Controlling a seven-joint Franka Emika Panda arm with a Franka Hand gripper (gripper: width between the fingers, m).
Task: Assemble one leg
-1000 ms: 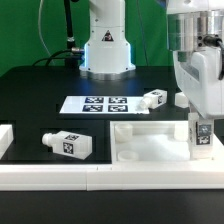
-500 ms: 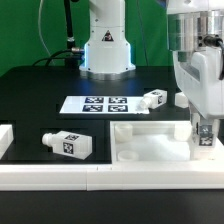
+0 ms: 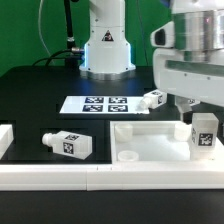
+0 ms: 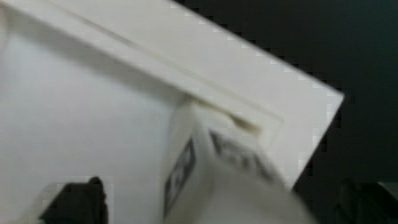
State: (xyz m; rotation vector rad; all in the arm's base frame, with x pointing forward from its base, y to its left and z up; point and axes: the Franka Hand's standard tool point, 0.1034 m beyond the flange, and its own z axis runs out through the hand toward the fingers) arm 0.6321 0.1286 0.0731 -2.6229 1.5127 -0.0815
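White plastic is most of what shows: a large flat square panel point(image 3: 150, 143) lies at the lower right of the exterior view on the black counter point(image 3: 40, 90), and one leg point(image 3: 204, 133) stands upright at the panel's near-right corner, tag facing the camera, its long axis vertical. Whether its foot is fully seated in the corner socket cannot be told from here.

The hand point(image 3: 190, 98) hangs in the upper right of the frame, directly above that leg with the fingers down beside it. Its fingers are blurred and partly cut by the frame edge, so how wide it stands open cannot be read for certain; it appears to hold nothing. In the wrist view the leg point(image 4: 214, 165) fills the lower middle, standing against the panel's corner point(image 4: 107, 110), with two dark fingertips point(image 4: 75, 200) low at either side and well apart, which suggests the jaws are spread clear of the part.

The relation that matters: the leg lies straight below the hand, upright, so any further grip or twist would come by closing the fingers at this height.

Two more legs lie on their sides: one point(image 3: 68, 144) at lower left, one point(image 3: 154, 100) just right of the marker board point(image 3: 97, 104) at centre.
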